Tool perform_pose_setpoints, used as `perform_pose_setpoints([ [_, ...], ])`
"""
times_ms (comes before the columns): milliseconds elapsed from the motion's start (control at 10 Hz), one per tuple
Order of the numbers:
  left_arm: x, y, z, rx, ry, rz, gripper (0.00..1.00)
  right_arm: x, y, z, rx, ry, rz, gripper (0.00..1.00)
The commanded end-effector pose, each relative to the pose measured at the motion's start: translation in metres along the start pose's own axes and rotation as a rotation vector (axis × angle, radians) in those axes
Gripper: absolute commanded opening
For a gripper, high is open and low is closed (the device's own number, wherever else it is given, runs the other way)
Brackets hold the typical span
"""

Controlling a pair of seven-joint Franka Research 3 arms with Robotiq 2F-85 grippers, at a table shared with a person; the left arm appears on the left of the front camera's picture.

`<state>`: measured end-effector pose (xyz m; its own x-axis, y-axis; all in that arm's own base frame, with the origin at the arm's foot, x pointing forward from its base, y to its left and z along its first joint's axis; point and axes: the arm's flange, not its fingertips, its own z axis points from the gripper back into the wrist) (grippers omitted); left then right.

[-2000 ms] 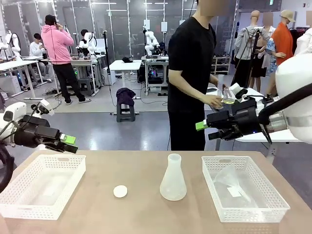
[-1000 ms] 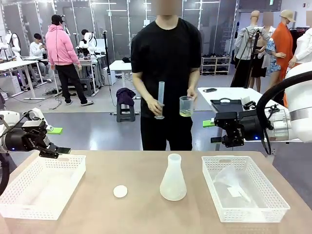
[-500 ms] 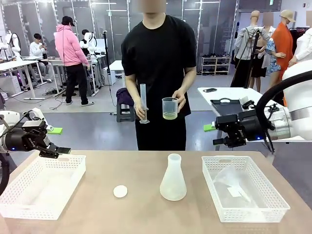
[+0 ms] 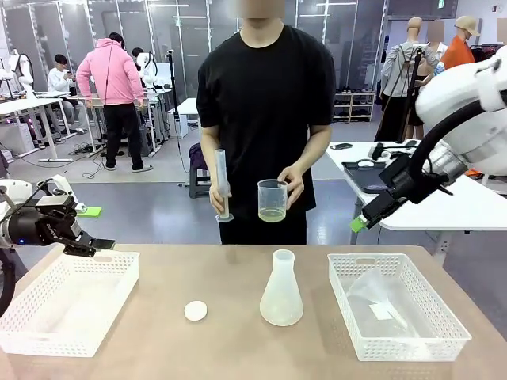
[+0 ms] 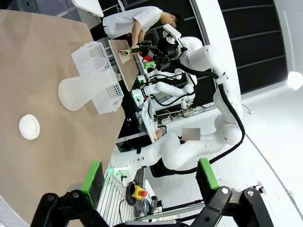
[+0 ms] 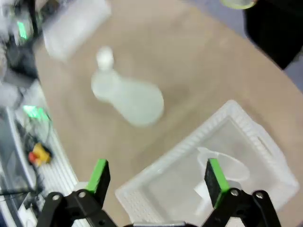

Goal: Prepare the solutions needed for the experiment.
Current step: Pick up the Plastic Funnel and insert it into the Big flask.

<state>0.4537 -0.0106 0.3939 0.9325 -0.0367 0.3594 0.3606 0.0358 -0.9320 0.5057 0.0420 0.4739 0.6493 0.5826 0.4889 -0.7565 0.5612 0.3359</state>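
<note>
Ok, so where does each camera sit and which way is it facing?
Front: fixed at the robot's edge of the table, facing the person across it; left arm and right arm at the sides.
Left wrist: on the left arm, rolled sideways, looking along the table; left fingers open below.
Right wrist: on the right arm, looking down at the right basket; right fingers open below.
Shared: all three show the flask.

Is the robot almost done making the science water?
Barely started. Done: the flask stands on the table, a white cap lying near it. In hand: the person holds a cup with a little yellow liquid and a tall measuring tube. Left: the flask looks empty, and the left gripper and right gripper are open, holding nothing.
</note>
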Motion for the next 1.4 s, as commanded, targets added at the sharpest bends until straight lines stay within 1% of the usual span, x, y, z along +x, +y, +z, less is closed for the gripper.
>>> perform_pose_setpoints([
  [0,0.002,-0.002,-0.001,0.011,-0.002,-0.008,1.00,0.020,-0.010,-0.019,-0.059,0.148,0.272,1.00],
  [100,0.002,-0.002,-0.001,0.011,-0.002,-0.008,1.00,0.026,-0.012,-0.027,-0.096,0.201,0.327,1.00],
  [200,0.002,-0.002,-0.001,0.011,-0.002,-0.008,1.00,0.029,-0.007,-0.033,-0.085,0.232,0.369,1.00],
  [300,0.002,-0.002,-0.001,0.011,-0.002,-0.008,1.00,0.028,-0.003,-0.037,-0.143,0.285,0.350,1.00],
  [400,0.002,-0.002,-0.001,0.011,-0.002,-0.008,1.00,0.027,-0.004,-0.032,-0.060,0.237,0.303,1.00],
  [800,0.002,-0.002,-0.001,0.011,-0.002,-0.008,1.00,0.027,-0.004,-0.032,-0.060,0.237,0.303,1.00],
  [900,0.002,-0.002,-0.001,0.011,-0.002,-0.008,1.00,0.027,-0.006,-0.036,-0.073,0.252,0.317,1.00],
  [1000,0.002,-0.002,-0.001,0.011,-0.002,-0.008,1.00,0.027,-0.017,-0.035,-0.082,0.324,0.435,1.00],
  [1100,0.002,-0.002,-0.001,0.011,-0.002,-0.008,1.00,0.025,-0.023,-0.037,-0.036,0.358,0.536,1.00],
  [1200,0.002,-0.002,-0.001,0.011,-0.002,-0.008,1.00,0.021,-0.030,-0.039,0.019,0.399,0.620,1.00],
  [1300,0.002,-0.002,-0.001,0.011,-0.002,-0.008,1.00,0.018,-0.037,-0.042,0.012,0.445,0.657,1.00],
])
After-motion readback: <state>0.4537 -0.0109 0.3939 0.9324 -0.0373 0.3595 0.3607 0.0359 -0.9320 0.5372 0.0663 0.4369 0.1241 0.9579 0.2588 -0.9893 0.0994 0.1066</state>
